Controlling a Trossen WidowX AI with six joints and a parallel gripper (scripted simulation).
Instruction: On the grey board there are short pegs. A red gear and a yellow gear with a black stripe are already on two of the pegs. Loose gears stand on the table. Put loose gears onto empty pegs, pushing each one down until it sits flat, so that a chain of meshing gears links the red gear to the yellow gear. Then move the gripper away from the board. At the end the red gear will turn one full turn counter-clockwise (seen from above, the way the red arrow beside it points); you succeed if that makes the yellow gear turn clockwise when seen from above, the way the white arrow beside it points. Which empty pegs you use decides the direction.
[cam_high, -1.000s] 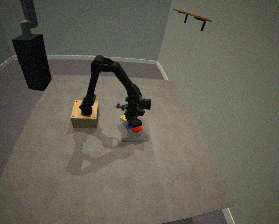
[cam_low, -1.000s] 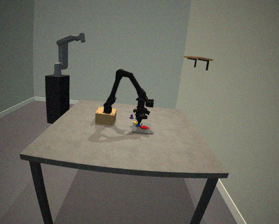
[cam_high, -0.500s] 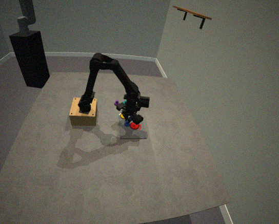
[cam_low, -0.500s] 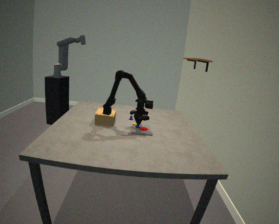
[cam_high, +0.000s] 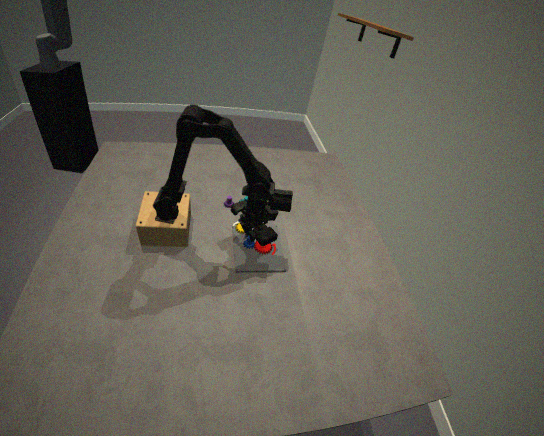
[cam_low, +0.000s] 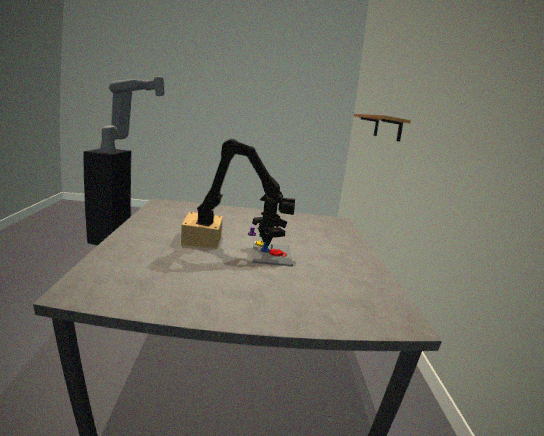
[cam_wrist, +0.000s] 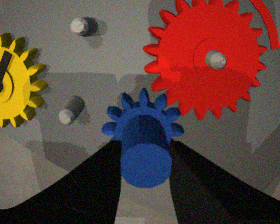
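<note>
My gripper (cam_wrist: 145, 151) is shut on the blue gear's round handle. The blue gear (cam_wrist: 144, 122) (cam_high: 248, 243) (cam_low: 265, 248) is over the grey board (cam_high: 261, 265) (cam_low: 270, 261), with its teeth close beside or overlapping the red gear's lower left edge in the wrist view; its exact height is unclear. The red gear (cam_wrist: 200, 85) (cam_high: 262, 248) (cam_low: 276, 252) is on its peg. The yellow gear (cam_wrist: 17, 85) (cam_high: 240, 228) (cam_low: 259, 243) with a black stripe is at the left. Two empty pegs show in the wrist view, one upper (cam_wrist: 79, 26) and one lower (cam_wrist: 70, 114). Any peg under the blue gear is hidden.
A purple gear (cam_high: 229, 202) (cam_low: 252, 232) stands on the table behind the board. A teal gear (cam_high: 245, 199) is partly hidden behind the gripper. The arm's wooden base block (cam_high: 163, 235) (cam_low: 201, 237) stands left of the board.
</note>
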